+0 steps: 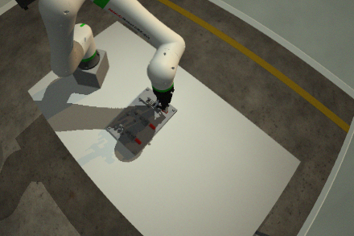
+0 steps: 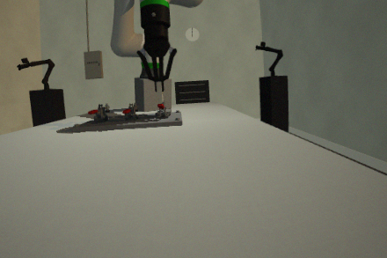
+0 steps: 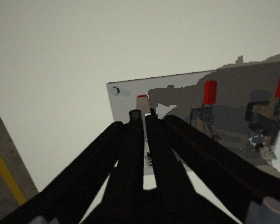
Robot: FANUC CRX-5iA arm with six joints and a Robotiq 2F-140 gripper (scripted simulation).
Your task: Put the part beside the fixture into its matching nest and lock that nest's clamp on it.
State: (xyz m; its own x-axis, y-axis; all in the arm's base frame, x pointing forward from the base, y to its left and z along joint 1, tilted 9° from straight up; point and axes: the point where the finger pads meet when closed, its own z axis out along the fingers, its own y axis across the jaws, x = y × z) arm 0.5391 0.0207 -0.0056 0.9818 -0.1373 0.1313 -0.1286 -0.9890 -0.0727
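Pincer clenched on thin beige part, fingertips slightly apart, hanging above fixture plate at its end nearest red clamp handle. Two more red handles along plate. Part's position: between fingertips. Plate on white table.

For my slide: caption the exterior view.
White arm's shut black gripper hovers above grey fixture plate with red-handled clamps.

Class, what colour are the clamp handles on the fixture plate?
Red. The clamp handles show best in the wrist view.
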